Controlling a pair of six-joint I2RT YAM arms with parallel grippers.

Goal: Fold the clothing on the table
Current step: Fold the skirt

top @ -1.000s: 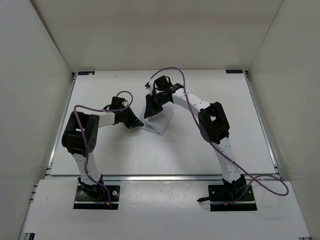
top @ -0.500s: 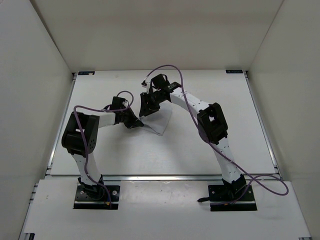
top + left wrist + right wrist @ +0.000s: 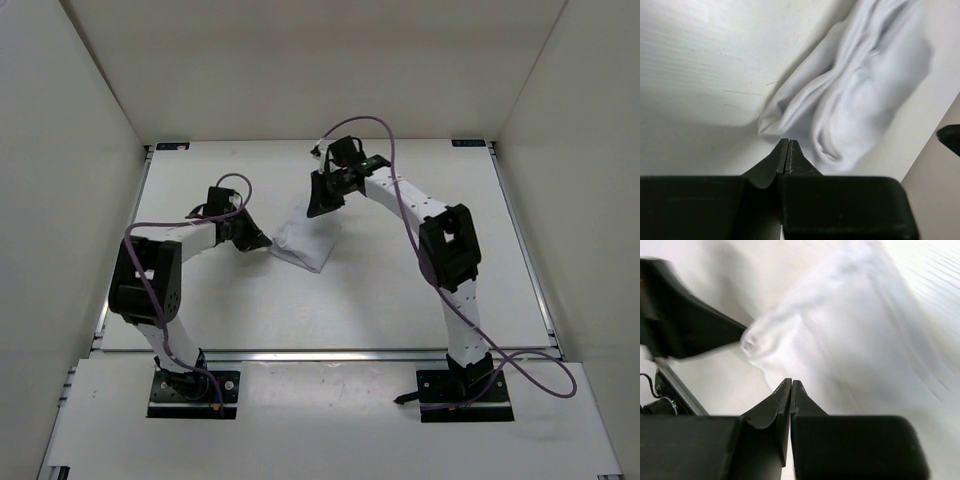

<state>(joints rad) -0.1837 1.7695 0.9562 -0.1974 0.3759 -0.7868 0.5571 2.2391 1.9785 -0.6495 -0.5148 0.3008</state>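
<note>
The clothing point(image 3: 305, 243) is a small white bundle of fabric, folded over and wrinkled, lying mid-table point(image 3: 400, 290). My left gripper point(image 3: 263, 242) sits low at its left edge, jaws shut with nothing between them. In the left wrist view the tips point(image 3: 788, 142) stop just short of the clothing's point(image 3: 855, 95) near corner. My right gripper point(image 3: 319, 206) hovers over the back part of the clothing, also shut and empty. The right wrist view is blurred: the shut tips point(image 3: 791, 383) are over the clothing point(image 3: 850, 345), with the left gripper's dark finger point(image 3: 695, 332) at the far side.
A metal rail point(image 3: 330, 352) runs along the table's near edge, and thinner rails point(image 3: 523, 240) line its sides. Pale walls point(image 3: 70, 150) close in left, right and behind. Purple cables point(image 3: 360, 125) loop above both wrists. The arm bases point(image 3: 192, 392) stand on the near shelf.
The right gripper let go of the lifted clothing, shut again and drew back to the right. The clothing dropped into a flat bundle. The left gripper slid left, off the clothing.
</note>
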